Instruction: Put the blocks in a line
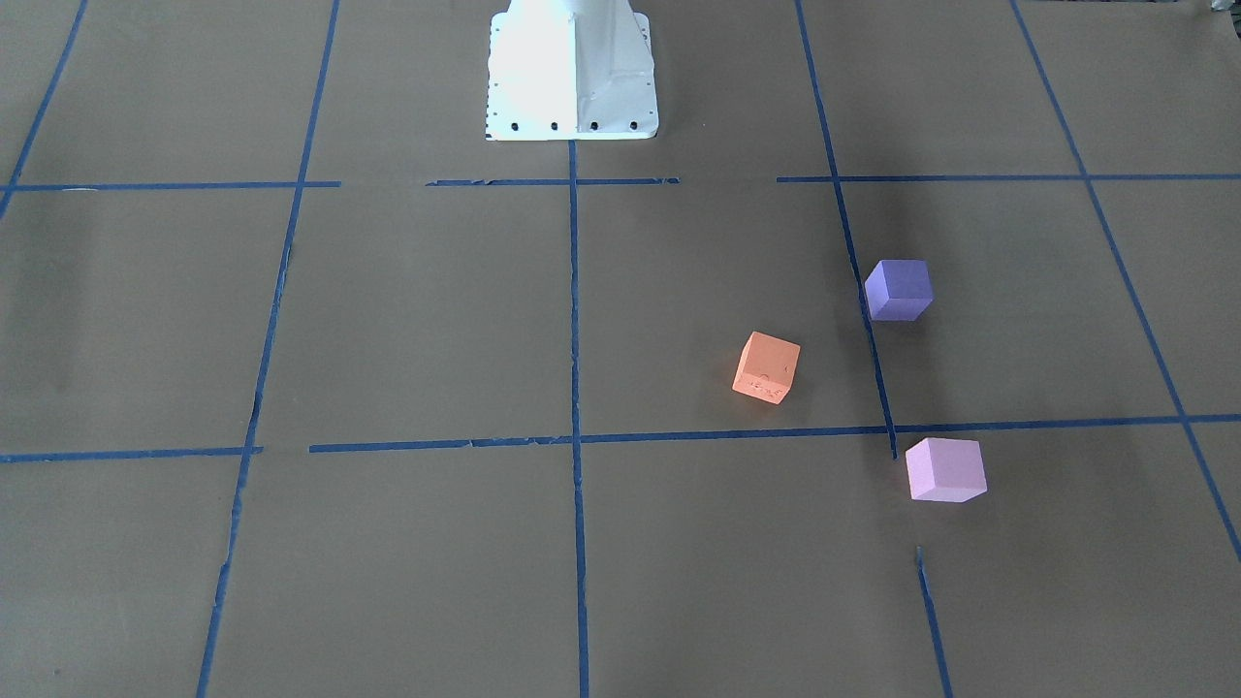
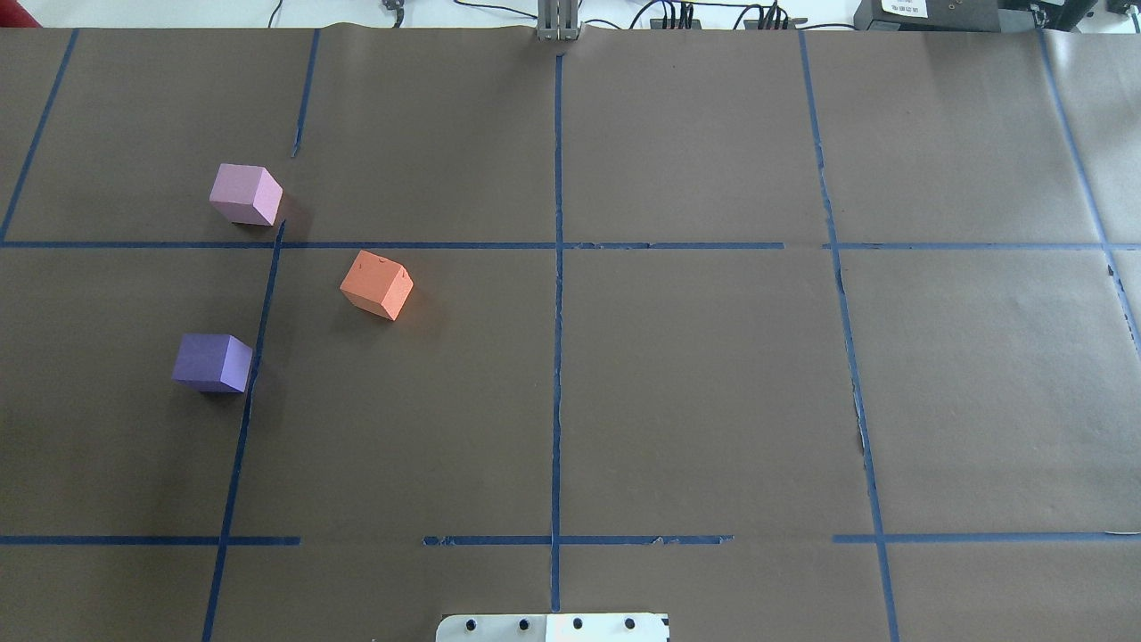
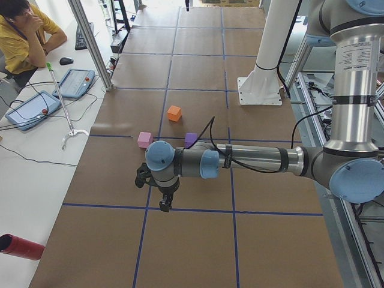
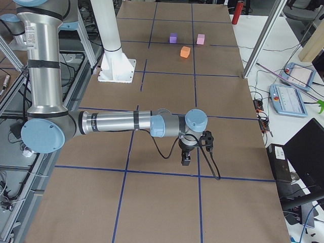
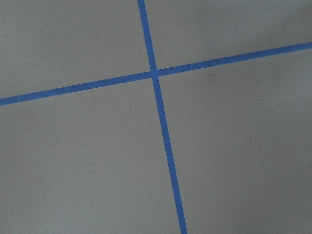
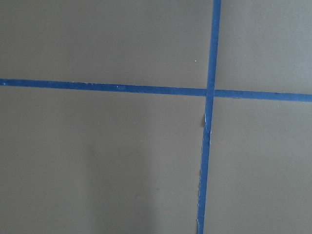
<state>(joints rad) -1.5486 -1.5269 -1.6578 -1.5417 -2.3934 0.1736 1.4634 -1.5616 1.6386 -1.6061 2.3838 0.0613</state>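
Pink-lilac block [image 1: 945, 469] sits nearest the operators' edge in the front view, on the robot's left half of the table [image 1: 407, 320]. Orange block [image 1: 767, 367] is further toward centre, askew to the blue tape grid [image 1: 574, 291]. Purple block [image 1: 899, 289] is nearer the robot base [image 1: 572, 73]. All three are well apart and form a triangle.

Overhead: same three in the left half, pink-lilac toward the far edge.

Left side view: left arm [image 3: 252, 159] stretched level over the table's left end, left gripper [image 3: 164, 201] pointing down, short of the blocks. Clenched or released, can't tell.

Right side view: right arm [image 4: 116, 121] level over the right end, right gripper [image 4: 186, 158] pointing down, well apart from the blocks. Can't tell its state either.

Wrist views: brown paper and a tape crossing.
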